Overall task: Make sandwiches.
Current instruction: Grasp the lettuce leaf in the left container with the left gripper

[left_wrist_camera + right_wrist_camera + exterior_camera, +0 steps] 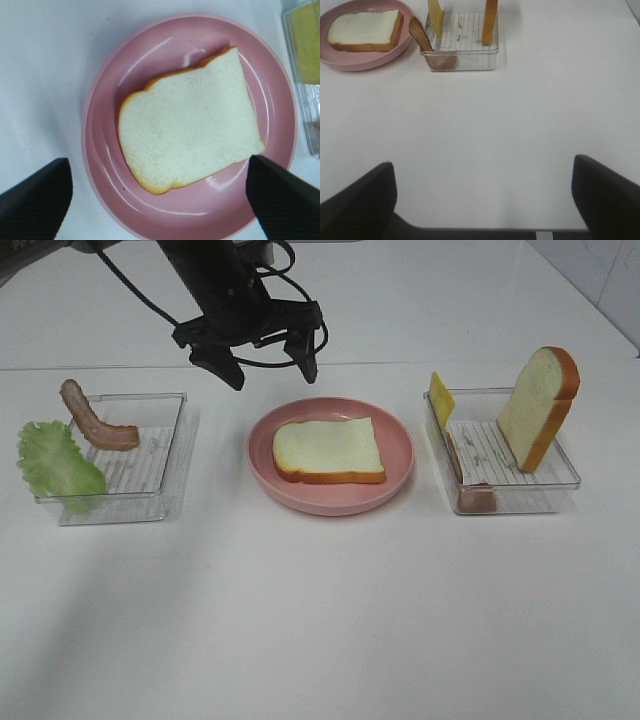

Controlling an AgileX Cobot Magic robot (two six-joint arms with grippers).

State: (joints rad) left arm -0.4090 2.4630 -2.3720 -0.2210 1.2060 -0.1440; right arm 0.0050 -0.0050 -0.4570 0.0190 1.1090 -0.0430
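Hovering over the pink plate point(330, 502): left claw point(272, 373), fingers spread wide, nothing in it, clear of the food. One bread slice point(328, 448) lies flat in the plate, white face up, orange-brown crust all round, nothing stacked on it. Plate sits mid-bench point(320, 620) between two clear trays. Left tray point(165, 455): lettuce leaf point(55, 462) draped over its outer wall, bacon strip point(95, 422) propped against its far corner. Right tray point(545, 480): second bread slice point(538, 405) stands on edge, tilted; cheese slice point(441, 397) upright at the far corner nearest the plate; bacon strip point(476, 498) leans along the plate-side wall. Right claw point(482, 165) also wide, empty, over bare bench, well apart from the right tray.
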